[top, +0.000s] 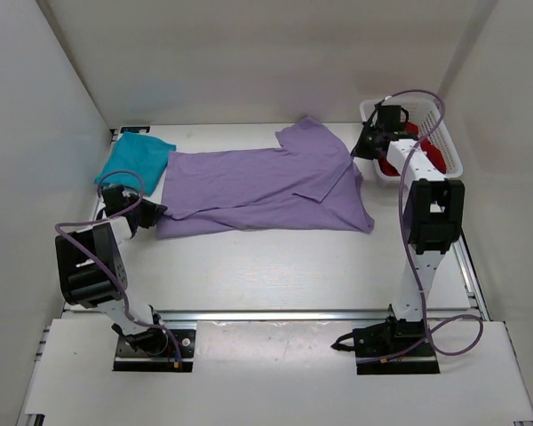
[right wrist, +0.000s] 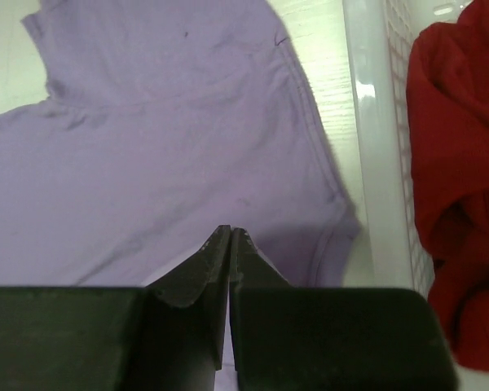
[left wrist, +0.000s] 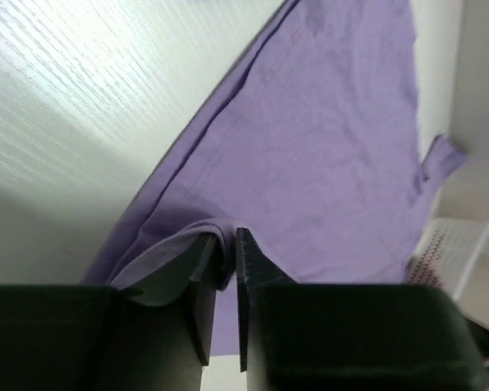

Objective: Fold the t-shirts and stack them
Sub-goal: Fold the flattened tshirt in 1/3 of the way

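The lavender t-shirt (top: 266, 182) lies spread out across the middle of the table. My left gripper (top: 157, 213) is low at its near left corner. In the left wrist view the left gripper (left wrist: 226, 236) is slightly open, and a fold of the lavender t-shirt (left wrist: 326, 147) is draped over one fingertip (left wrist: 205, 244). My right gripper (top: 357, 149) is at the shirt's right edge beside the basket. The right gripper (right wrist: 231, 230) is shut above the lavender t-shirt (right wrist: 171, 138), with an edge of the cloth pinched between its tips. The teal t-shirt (top: 135, 158) lies folded at the back left. The dark red t-shirt (top: 431, 156) sits bunched in the basket.
A white mesh basket (top: 450, 151) stands at the back right; its rim (right wrist: 365, 122) runs close to my right gripper, and the dark red cloth (right wrist: 456, 147) lies inside it. White walls enclose the table on three sides. Bare tabletop (top: 275, 266) lies between the shirt and the arm bases.
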Action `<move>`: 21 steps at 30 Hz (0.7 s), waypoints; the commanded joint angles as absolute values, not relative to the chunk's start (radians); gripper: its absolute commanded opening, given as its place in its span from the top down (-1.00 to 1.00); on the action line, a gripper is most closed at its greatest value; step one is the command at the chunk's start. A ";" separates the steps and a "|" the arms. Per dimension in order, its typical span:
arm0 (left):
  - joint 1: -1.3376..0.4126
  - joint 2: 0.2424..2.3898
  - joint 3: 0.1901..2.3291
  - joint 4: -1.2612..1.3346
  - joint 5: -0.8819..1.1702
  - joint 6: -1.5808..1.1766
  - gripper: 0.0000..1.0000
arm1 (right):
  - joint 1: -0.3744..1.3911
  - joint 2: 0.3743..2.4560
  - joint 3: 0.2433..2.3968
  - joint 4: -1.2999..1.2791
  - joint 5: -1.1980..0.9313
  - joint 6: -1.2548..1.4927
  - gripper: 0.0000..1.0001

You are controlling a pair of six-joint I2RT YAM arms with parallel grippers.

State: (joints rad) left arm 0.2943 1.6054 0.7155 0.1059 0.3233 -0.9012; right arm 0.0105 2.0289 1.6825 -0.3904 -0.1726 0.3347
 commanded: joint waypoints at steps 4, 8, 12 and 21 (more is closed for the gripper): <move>0.252 1.504 0.743 0.017 0.264 -0.801 0.19 | 0.005 2.079 1.836 -0.436 -0.189 0.310 0.78; 0.213 1.329 0.610 0.018 0.207 -0.779 0.04 | 0.012 1.973 1.711 -0.376 -0.193 0.360 0.29; 0.236 1.209 0.457 0.035 0.209 -0.782 0.08 | 0.015 1.741 1.427 -0.220 -0.198 0.429 0.73; 0.244 1.282 0.371 0.097 0.256 -0.819 0.04 | -0.087 1.419 0.791 -0.023 -0.219 0.537 0.67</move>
State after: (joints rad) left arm 0.2466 1.2690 0.3672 0.0601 0.2501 -0.8124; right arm -0.0296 1.4471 0.8886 -0.0994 -0.2214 0.5049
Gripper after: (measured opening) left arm 0.475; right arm 0.130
